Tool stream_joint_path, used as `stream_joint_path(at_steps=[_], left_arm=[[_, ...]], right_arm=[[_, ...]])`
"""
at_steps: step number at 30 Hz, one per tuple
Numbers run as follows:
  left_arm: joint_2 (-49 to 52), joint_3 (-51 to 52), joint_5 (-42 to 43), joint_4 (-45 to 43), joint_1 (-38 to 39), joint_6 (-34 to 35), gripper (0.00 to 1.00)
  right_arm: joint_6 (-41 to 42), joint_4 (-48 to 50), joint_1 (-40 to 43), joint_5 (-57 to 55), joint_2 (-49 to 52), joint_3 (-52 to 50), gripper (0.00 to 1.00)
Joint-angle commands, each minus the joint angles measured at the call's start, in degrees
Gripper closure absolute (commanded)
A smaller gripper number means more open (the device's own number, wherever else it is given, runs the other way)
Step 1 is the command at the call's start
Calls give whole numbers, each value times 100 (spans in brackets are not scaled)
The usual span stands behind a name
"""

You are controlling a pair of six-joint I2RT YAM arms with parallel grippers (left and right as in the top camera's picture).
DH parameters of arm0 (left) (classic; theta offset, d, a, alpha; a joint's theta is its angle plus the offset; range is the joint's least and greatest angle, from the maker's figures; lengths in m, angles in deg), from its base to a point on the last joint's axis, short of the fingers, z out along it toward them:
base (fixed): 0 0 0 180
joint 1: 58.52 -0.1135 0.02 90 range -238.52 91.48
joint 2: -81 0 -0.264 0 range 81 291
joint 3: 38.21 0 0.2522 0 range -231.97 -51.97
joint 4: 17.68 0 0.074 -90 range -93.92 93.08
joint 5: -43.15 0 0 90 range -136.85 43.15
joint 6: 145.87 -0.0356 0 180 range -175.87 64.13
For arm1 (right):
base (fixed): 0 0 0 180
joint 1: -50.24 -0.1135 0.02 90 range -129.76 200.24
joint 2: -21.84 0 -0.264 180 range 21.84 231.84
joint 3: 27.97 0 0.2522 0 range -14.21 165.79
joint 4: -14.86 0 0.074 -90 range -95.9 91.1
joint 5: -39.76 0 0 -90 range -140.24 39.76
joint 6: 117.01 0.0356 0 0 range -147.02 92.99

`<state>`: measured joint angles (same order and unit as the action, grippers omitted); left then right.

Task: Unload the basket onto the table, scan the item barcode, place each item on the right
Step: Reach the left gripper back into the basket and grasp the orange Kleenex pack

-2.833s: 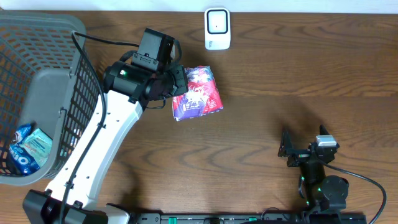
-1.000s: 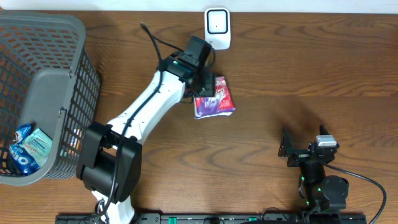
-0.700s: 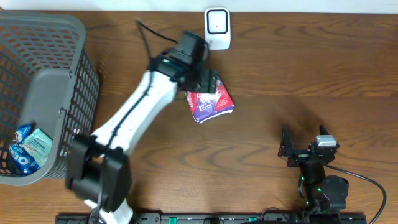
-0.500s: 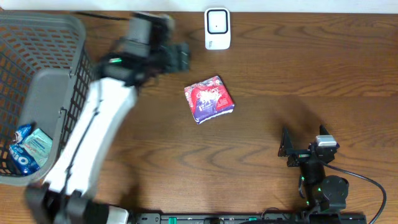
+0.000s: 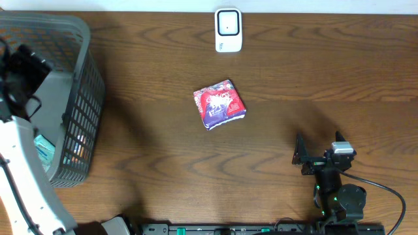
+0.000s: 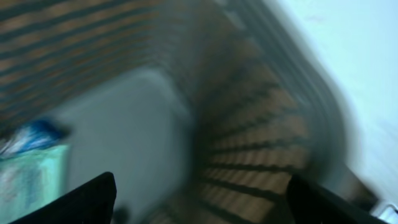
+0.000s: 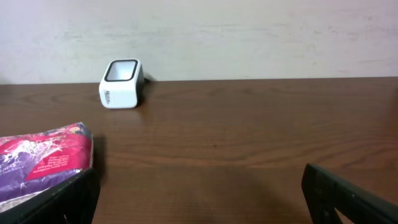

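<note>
Wooden bench (image 5: 339, 78): snack packet (image 5: 220, 104) lies flat, ahead-left of the spread right fingers (image 7: 62, 199). Left fingers (image 6: 87, 199) are apart over the basket (image 5: 78, 98), far off (looks light and crinkly, so pinch its edge).

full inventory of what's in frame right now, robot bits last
scanner: 1, white, far edge of table, centre
snack packet: 1, red and purple, mid-table
basket: 1, grey mesh, left end
packets: count unclear (blurred), blue and teal, basket floor
table: 1, brown wood
left claw: 1, black, open, over the basket
right claw: 1, black, open, empty, near edge on the right
</note>
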<state>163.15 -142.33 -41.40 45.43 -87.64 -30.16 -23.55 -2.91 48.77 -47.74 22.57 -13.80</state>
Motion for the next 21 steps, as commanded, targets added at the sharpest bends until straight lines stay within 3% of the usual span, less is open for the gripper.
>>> stream_joint_path(at_steps=[1, 21], left_arm=[[407, 101, -103, 426, -345, 675, 13], [2286, 101, -98, 2282, -428, 890, 13]], right_arm=[[76, -24, -35, -52, -9, -9, 1], [76, -24, -35, -52, -9, -9, 1]])
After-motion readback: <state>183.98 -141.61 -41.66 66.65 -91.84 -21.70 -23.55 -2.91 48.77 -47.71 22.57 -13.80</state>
